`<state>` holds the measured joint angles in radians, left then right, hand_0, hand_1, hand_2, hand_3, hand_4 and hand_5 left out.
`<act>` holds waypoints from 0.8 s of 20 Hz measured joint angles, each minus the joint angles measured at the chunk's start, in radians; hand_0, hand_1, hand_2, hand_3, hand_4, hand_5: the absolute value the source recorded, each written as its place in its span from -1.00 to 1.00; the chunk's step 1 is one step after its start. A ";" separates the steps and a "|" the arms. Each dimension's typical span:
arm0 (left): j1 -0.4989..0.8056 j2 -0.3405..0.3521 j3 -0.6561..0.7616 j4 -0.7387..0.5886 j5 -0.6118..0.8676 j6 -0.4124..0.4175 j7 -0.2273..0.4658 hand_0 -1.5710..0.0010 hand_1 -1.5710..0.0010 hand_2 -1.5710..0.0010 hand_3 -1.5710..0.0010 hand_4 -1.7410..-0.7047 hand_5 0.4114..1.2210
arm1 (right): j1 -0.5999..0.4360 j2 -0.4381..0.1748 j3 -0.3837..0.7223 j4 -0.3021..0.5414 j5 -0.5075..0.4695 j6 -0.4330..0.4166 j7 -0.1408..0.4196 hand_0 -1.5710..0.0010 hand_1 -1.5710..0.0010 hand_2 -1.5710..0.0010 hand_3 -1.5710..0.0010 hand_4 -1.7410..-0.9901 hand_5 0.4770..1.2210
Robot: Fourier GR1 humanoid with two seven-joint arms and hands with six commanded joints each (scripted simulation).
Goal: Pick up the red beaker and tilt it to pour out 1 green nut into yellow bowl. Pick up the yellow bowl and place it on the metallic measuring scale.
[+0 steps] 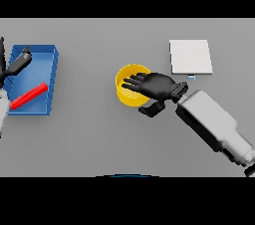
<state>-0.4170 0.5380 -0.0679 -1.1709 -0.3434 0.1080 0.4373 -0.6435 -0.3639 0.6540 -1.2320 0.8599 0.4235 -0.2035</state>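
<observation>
While no brand, label or readable writing shows anywhere on the grey tabletop, the things on it can be counted: one bowl, one scale, one tray and one red thing lying in the tray. Nearest, the right arm comes in from the lower right, and its dark right hand lies over the right side of the round yellow bowl, fingers stretched leftward across the bowl's opening and the thumb curled down just outside the rim on the near side; whether it actually pinches the rim cannot be told. What the bowl holds is hidden by the fingers. At the left edge, the dark left hand reaches over the far-left corner area of the shallow blue rectangular tray; its finger state cannot be told. One long red object, apparently the red beaker on its side, lies slantwise in the tray's near half, just below the left hand and apart from it. Farther back on the right, the flat square pale metallic measuring scale sits beyond the right hand, well apart from the bowl
</observation>
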 measured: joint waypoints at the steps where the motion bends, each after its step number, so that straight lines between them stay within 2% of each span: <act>1: 0.000 0.002 0.003 -0.004 0.005 -0.004 0.007 1.00 1.00 1.00 1.00 0.93 -0.29 | -0.021 0.016 0.008 0.029 0.007 0.004 0.011 1.00 1.00 1.00 1.00 0.31 -0.31; 9: 0.010 0.013 0.009 -0.016 0.012 -0.013 0.011 1.00 1.00 1.00 1.00 0.92 -0.29 | -0.100 0.057 0.050 0.160 0.037 0.032 0.001 1.00 1.00 1.00 1.00 0.25 -0.29; 12: -0.006 0.009 0.011 0.012 0.011 -0.010 0.003 1.00 1.00 1.00 1.00 0.92 -0.29 | -0.120 0.077 0.055 0.200 0.037 0.056 0.023 1.00 1.00 0.99 0.94 0.21 -0.26; 14: 0.001 0.009 0.009 0.003 0.008 -0.005 0.000 1.00 1.00 1.00 1.00 0.92 -0.29 | -0.106 0.079 0.050 0.190 0.021 0.089 0.029 1.00 0.99 0.94 0.87 0.19 -0.20; 15: 0.003 0.012 0.010 0.003 0.008 -0.008 -0.002 1.00 1.00 1.00 1.00 0.91 -0.29 | -0.098 0.084 0.040 0.184 0.011 0.107 0.056 0.97 0.95 0.91 0.82 0.17 -0.12; 16: -0.008 0.008 0.008 0.007 0.005 -0.005 0.008 1.00 1.00 1.00 1.00 0.91 -0.28 | -0.100 0.086 0.037 0.185 0.010 0.114 0.068 0.79 0.83 0.81 0.77 0.12 -0.03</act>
<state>-0.4252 0.5457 -0.0602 -1.1636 -0.3385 0.1031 0.4452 -0.7439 -0.2777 0.6912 -1.0473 0.8694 0.5377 -0.1351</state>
